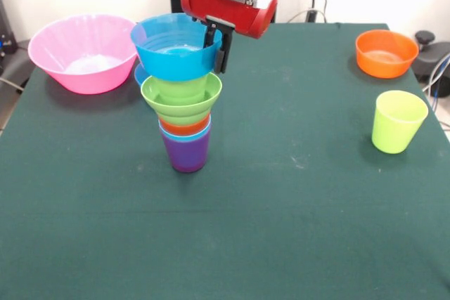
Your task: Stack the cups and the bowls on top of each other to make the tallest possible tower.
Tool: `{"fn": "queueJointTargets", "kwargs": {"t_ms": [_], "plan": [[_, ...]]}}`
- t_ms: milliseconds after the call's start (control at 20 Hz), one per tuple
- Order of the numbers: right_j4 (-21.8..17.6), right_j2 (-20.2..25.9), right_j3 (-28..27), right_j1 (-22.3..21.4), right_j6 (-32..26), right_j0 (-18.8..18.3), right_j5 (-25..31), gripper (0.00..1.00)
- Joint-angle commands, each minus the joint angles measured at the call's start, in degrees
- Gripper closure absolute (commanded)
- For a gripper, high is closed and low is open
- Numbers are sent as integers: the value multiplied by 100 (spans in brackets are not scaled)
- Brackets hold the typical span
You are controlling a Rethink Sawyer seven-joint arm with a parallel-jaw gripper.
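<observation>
Tower (184,121) stands left of centre on the green table (281,230): purple cup (186,154) at the base, light blue and orange cup rims just showing above it, then the ridged green bowl (181,98), then a light green cup standing in it, then a blue bowl (174,46) on top. Gripper (218,48) is at the blue bowl's right rim, one black finger (223,54) down the outside wall; it looks clamped on the rim, with the inner finger showing inside the bowl. Blue bowl sits slightly off to the left of the stack axis and looks a bit tilted. Can't tell if it's fully seated on the light green cup or hanging just above. Another blue piece (140,75) peeks out behind the stack, on the table. My read: this is the placing step. To do it well, centre the bowl over the light green cup, level it, lower until it seats, then release and lift straight up so the finger doesn't drag the rim sideways. The narrow base makes the stack tippy. Left to add: pink bowl (83,50) far left, orange bowl (385,53) far right, yellow-green cup (398,121) right.
</observation>
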Motion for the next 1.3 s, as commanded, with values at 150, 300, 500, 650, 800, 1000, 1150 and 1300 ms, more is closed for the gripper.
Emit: {"fn": "queueJointTargets", "kwargs": {"t_ms": [150, 300, 500, 650, 800, 1000, 1150, 1300], "plan": [[-461, 366, 297, 453, -489, 15, -216, 100], [-458, 377, 319, 441, -515, -4, -222, 100], [-447, 386, 279, 444, -558, -8, -124, 0], [-442, 389, 266, 447, -571, -8, -87, 0], [-433, 392, 250, 453, -570, -5, -57, 0], [-437, 387, 252, 452, -564, -1, -71, 0], [-431, 389, 261, 450, -563, -5, -72, 0], [-441, 410, 192, 486, -597, -23, -96, 0]]}}
